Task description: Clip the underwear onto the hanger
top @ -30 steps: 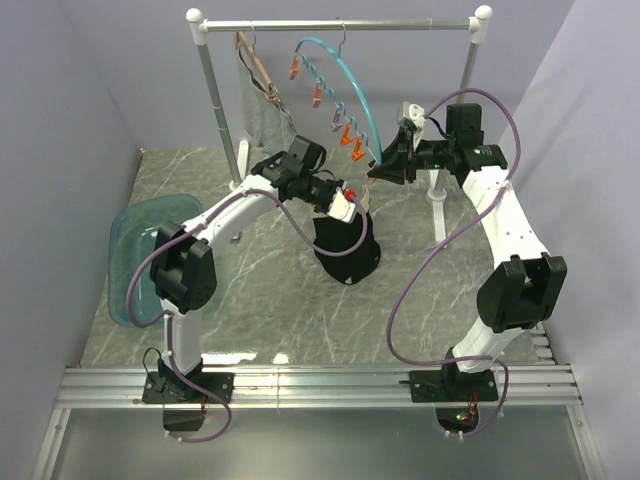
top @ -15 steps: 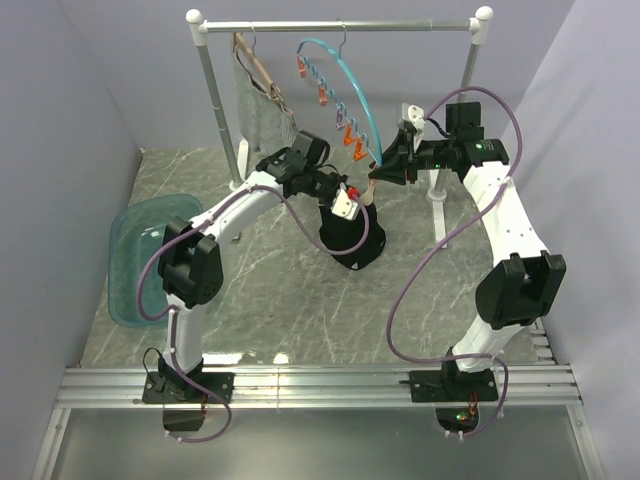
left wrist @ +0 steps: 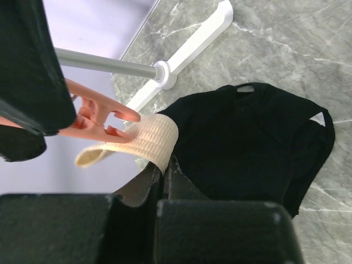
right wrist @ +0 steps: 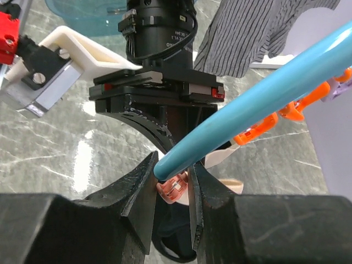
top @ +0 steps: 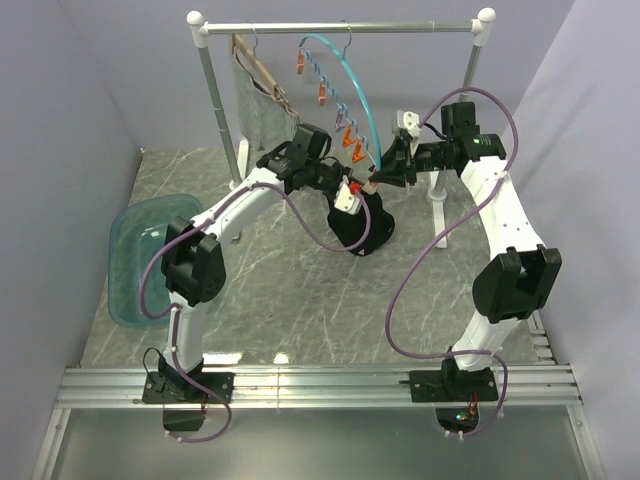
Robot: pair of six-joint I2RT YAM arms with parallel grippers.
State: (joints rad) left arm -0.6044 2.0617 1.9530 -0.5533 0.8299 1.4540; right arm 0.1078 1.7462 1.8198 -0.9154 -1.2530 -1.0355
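Beneath the clothes rail point(top: 340, 27), two robot arms meet near the middle of a grey marbled surface point(top: 270, 290). The left gripper point(top: 352, 197) has its fingers pressed together on the pale waistband of the underwear point(top: 362, 228), a small black garment that hangs down from the pinch with its lower part close to or resting on the surface. In the left wrist view the underwear point(left wrist: 250, 140) spreads out dark below the ribbed band, and an orange clip point(left wrist: 96, 118) sits touching the band's upper edge.

The right gripper point(top: 385, 176) reaches in from the other side, its fingers point(right wrist: 140, 190) partly closed around an orange clip point(right wrist: 173, 188) at the lower end of the hanger point(top: 350, 85), a teal hoop hooked on the rail. The teal tube point(right wrist: 258, 99) crosses directly in front of those fingers, and more orange clips point(right wrist: 258, 129) hang along it; whether the pinched clip is open is hard to tell from here.

Around them: a wooden hanger point(top: 262, 70) with grey cloth hangs at the rail's left end, close behind the left arm, and a translucent teal basin point(top: 130, 265) sits at the surface's left edge. A white rail foot point(left wrist: 187, 52) lies just beyond the garment.
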